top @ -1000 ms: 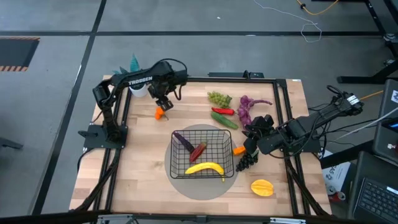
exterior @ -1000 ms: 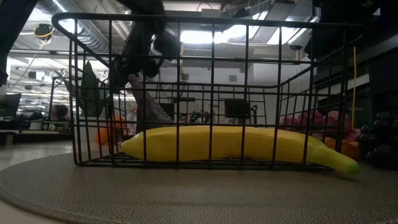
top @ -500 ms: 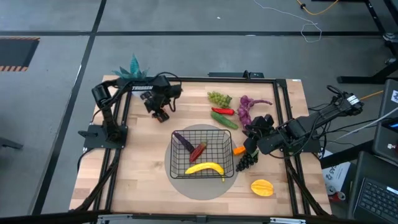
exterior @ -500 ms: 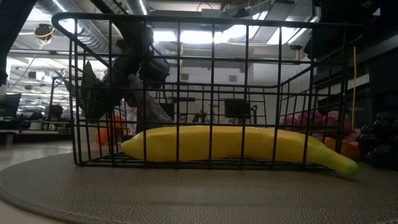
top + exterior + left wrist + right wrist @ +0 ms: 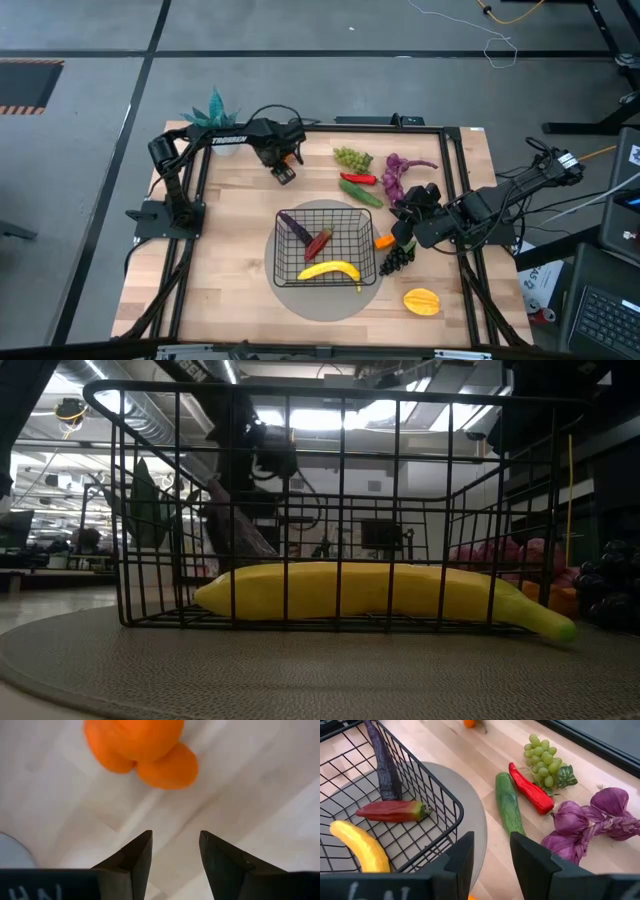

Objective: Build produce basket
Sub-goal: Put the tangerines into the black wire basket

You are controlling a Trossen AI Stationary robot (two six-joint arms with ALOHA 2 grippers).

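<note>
Basket point(image 5: 325, 245) is set mid-table on a round mat point(image 5: 300, 293); inside it lie banana point(image 5: 330, 270), eggplant point(image 5: 294, 227) and red-green pepper point(image 5: 319, 243). Left gripper point(image 5: 284, 172) is seen over the far-left table area, near the teal plant point(image 5: 212, 108); jaws spread w/ nothing between them, an orange piece point(image 5: 142, 747) lying on the wood just ahead. Right gripper point(image 5: 405, 228) is held by the basket's right side; jaws part open, nothing pinched. Dark grapes point(image 5: 394, 259) and an orange bit point(image 5: 384, 241) lie near it. Beyond the basket: green grapes point(image 5: 351, 157), red pepper point(image 5: 358, 178), cucumber point(image 5: 361, 193), purple bunch point(image 5: 400, 172). Starfruit point(image 5: 421, 301) lies near right front.
</note>
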